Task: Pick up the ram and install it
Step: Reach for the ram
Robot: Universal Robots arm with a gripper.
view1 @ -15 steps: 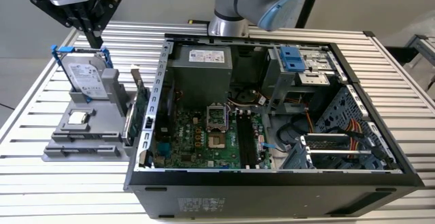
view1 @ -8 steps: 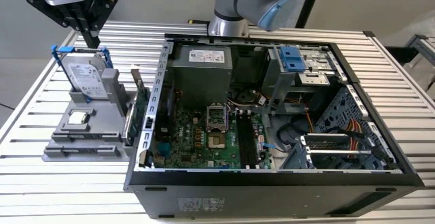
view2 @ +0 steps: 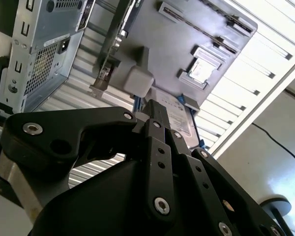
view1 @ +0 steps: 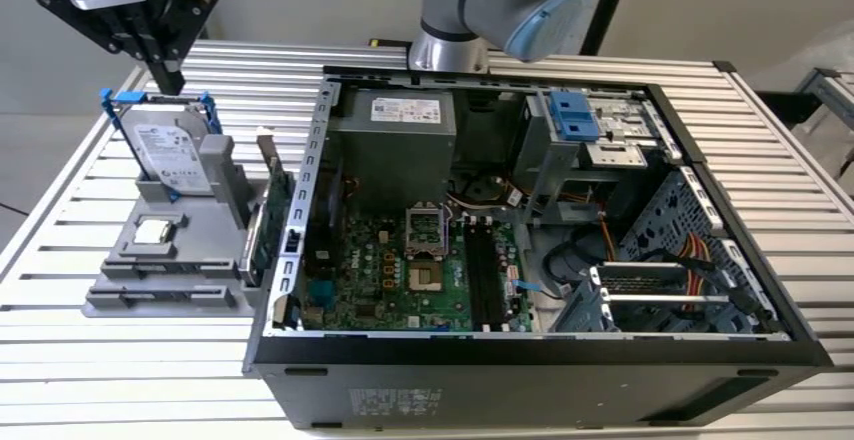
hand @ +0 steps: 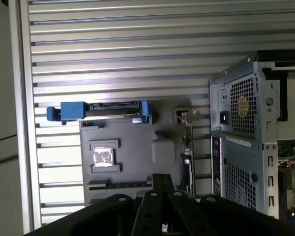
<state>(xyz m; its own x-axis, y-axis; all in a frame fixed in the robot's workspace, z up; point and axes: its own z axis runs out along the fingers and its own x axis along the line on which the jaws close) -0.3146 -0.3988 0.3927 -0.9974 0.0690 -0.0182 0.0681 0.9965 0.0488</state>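
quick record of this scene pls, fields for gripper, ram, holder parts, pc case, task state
gripper: shut, nothing seen in it, hovering near the hard drive's top
hard drive: blue frame, upright in the grey parts holder
green card: on edge, between holder and case
ram: seems to be the dark narrow strip in the holder's long slot
computer case: open, motherboard exposed
memory slots: black, no stick seated
task state: ram not picked up

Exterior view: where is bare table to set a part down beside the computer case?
Bare table slats lie at the exterior view's lower left, bordered by the gray holder and the computer case, and beyond the holder near the pincer. Crowded: the gap between holder and case, where the green card stands.
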